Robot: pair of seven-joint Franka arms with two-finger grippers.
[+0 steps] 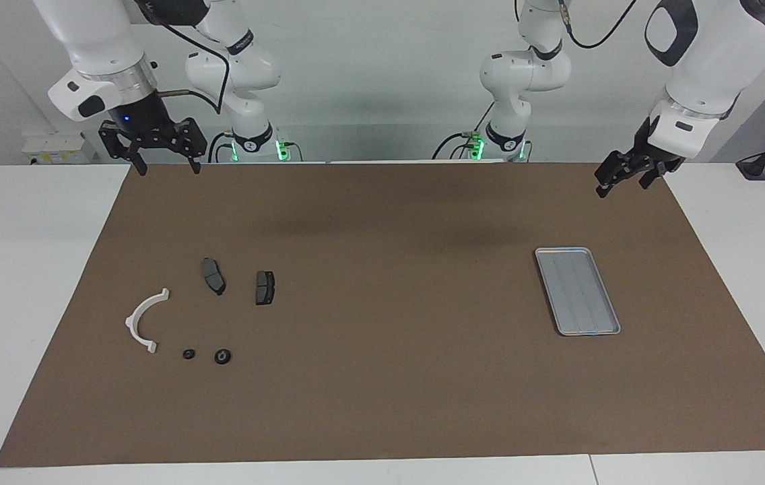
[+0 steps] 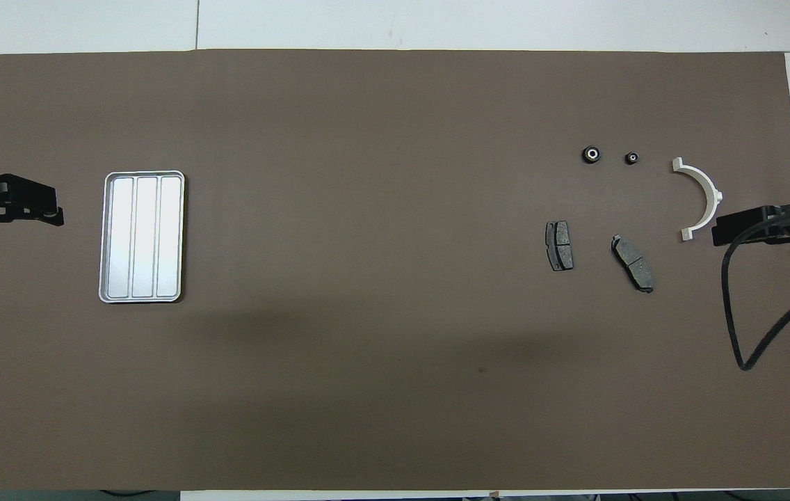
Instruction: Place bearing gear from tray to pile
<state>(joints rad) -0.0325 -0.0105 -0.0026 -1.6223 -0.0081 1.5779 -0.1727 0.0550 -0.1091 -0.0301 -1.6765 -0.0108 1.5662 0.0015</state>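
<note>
- Tray (image 1: 578, 291) (image 2: 141, 236) lay on the brown mat (image 1: 389, 404) (image 2: 367, 383), toward the left arm's end of the table, nothing in it.
- Two gears sat on the mat at the right arm's end: bigger gear (image 1: 222, 356) (image 2: 591, 154) and small gear (image 1: 188, 354) (image 2: 632, 158), just beside each other, not touching.
- Both gears were out of the tray, well apart from it.
- White bracket (image 1: 143, 322) (image 2: 701, 198) lay flat near the small gear, its ends toward the middle of the table.
- Two pads, nearer to the robots than the gears: pad (image 1: 213, 275) (image 2: 633, 263) next to the bracket, second pad (image 1: 264, 287) (image 2: 559, 245) beside it toward the table's middle. Apart from each other.
- Right gripper (image 1: 167, 165) (image 2: 725, 230) hung in the air over the mat's edge at the right arm's end, fingers spread wide, holding nothing.
- Left gripper (image 1: 615, 183) (image 2: 40, 212) hung over the mat's edge at the left arm's end, close to the tray's end of the table; can't tell if its fingers were apart or closed, nothing seen in it.
</note>
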